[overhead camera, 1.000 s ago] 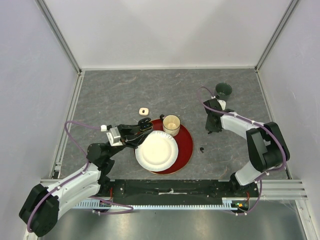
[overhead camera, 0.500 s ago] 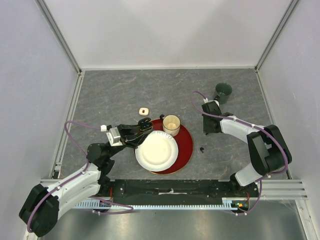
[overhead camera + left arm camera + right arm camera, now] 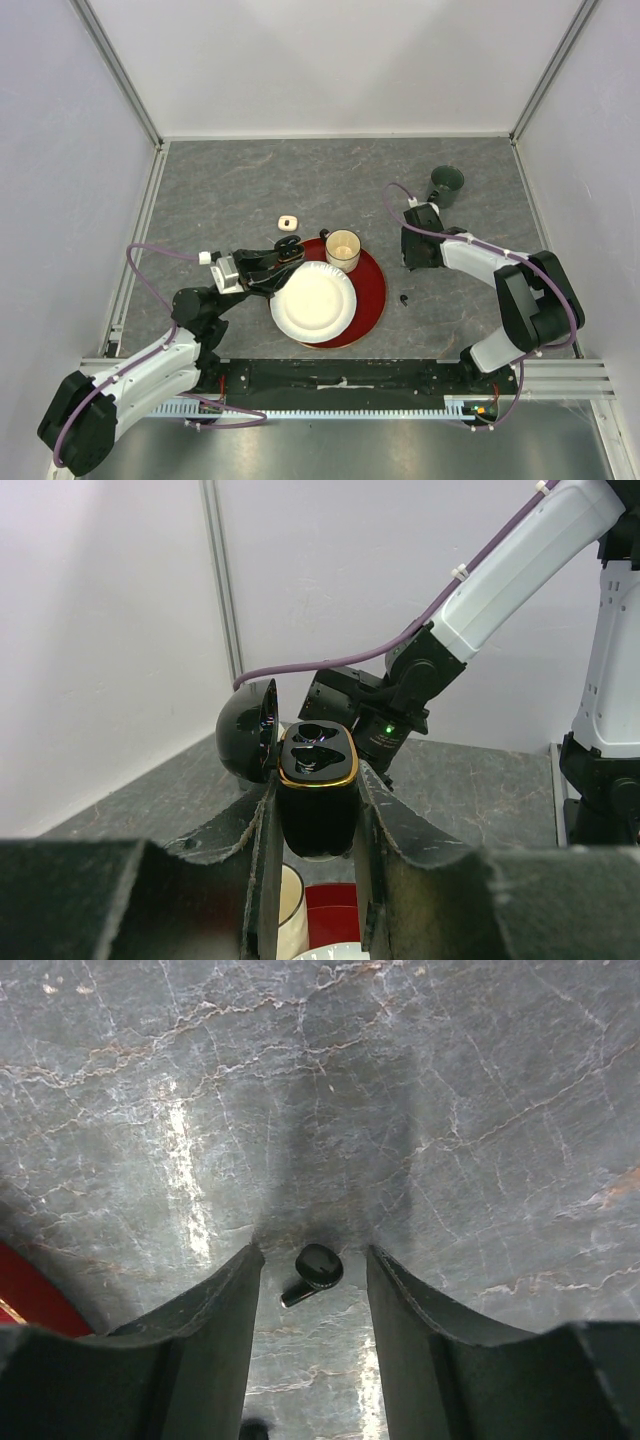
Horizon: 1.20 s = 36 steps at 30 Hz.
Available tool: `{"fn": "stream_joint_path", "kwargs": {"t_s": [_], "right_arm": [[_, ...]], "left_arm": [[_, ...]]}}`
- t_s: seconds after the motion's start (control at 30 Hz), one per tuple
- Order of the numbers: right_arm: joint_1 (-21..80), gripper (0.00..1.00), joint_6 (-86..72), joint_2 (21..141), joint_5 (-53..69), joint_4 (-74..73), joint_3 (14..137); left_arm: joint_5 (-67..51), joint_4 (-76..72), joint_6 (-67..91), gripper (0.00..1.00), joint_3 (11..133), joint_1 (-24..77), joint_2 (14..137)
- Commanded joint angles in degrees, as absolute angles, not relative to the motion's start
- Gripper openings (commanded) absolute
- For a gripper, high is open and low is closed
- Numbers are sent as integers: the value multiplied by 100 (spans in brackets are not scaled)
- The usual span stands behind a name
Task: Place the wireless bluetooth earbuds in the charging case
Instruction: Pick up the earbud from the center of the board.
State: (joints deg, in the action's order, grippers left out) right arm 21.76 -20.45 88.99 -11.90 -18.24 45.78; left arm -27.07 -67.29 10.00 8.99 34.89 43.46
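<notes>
My left gripper (image 3: 287,248) is shut on a black charging case (image 3: 318,815) with a gold rim, held upright above the red plate's far edge. Its lid (image 3: 247,730) hangs open to the left, and I cannot tell if its dark wells hold buds. My right gripper (image 3: 411,262) is open and hovers over the table, right of the plate. In the right wrist view a black earbud (image 3: 313,1271) lies on the table between the open fingertips of that gripper (image 3: 312,1252). From above, a black earbud (image 3: 404,298) lies just ahead of those fingers. No white buds show.
A white paper plate (image 3: 313,300) lies on a red plate (image 3: 372,290), with a mug (image 3: 343,250) at its far edge. A small white case-like object (image 3: 288,221) sits beyond the left gripper. A dark green cup (image 3: 446,182) stands at the back right.
My right gripper has shifted left and slightly nearer, toward the black earbud. The left gripper, with the case in it, has barely moved.
</notes>
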Motion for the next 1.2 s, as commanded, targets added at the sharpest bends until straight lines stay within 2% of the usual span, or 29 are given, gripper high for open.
{"fn": "stream_joint_path", "kwargs": {"t_s": [0.0,0.07,0.27,0.43,0.53,0.87,1.03,1.17], "right_arm": [[2206,55,-3047,8763,-1186,-2056,4702],[2206,55,-3835,8754,-1326,-2266,4755],[2224,54,-4745,8851,-1739,-2609,4764],[2250,47,-5229,8701,-1995,-2663,4589],[2250,41,-5300,8719,-2057,-2637,4570],[2259,34,-5116,8965,-1934,-2610,4711],[2259,27,-4957,8982,-1942,-2575,4729],[2259,29,-4747,9052,-1899,-2584,4790]], "left_arm": [[-2619,-6820,817,2,949,3507,4333],[-2610,-6820,817,2,949,3516,4342],[-2619,-6829,826,2,967,3516,4359],[-2593,-6820,817,2,949,3516,4342],[-2601,-6838,826,2,949,3516,4377],[-2619,-6812,844,2,967,3516,4359],[-2619,-6794,844,2,975,3516,4351],[-2628,-6776,844,2,984,3516,4359]]}}
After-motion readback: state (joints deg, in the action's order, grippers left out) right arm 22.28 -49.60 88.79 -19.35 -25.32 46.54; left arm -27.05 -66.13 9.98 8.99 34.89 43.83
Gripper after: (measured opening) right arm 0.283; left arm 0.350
